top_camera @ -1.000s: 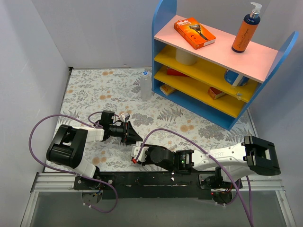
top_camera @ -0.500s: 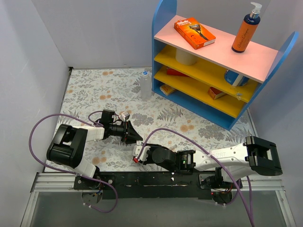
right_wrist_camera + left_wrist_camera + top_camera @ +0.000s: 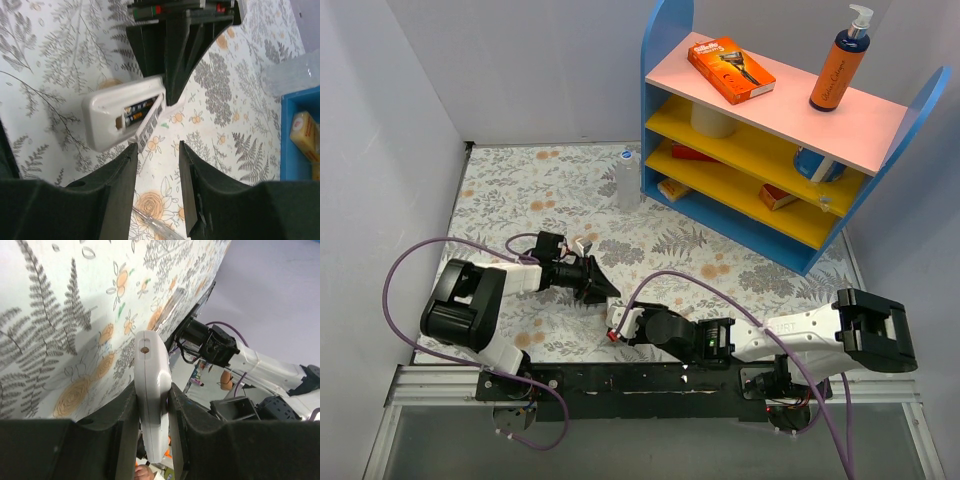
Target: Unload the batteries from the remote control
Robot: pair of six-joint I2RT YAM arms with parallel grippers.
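Lower centre of the overhead view: the right gripper (image 3: pixel 617 322) hangs part-open, holding nothing, its fingers just short of the remote control (image 3: pixel 125 117). The remote's open bay shows two batteries (image 3: pixel 139 112) seated inside. The left gripper (image 3: pixel 151 390) pinches the remote by one end over the floral mat (image 3: pixel 520 190). A clumsy pry could twist it loose, or flick a battery off toward the bottle (image 3: pixel 627 178) at upper centre.

Black-and-white arms (image 3: pixel 790 332), purple cables (image 3: pixel 385 295)

Smooth white plastic remote control (image 3: pixel 107 122); dark metallic batteries (image 3: pixel 139 111); matt printed table cover (image 3: pixel 60 50)
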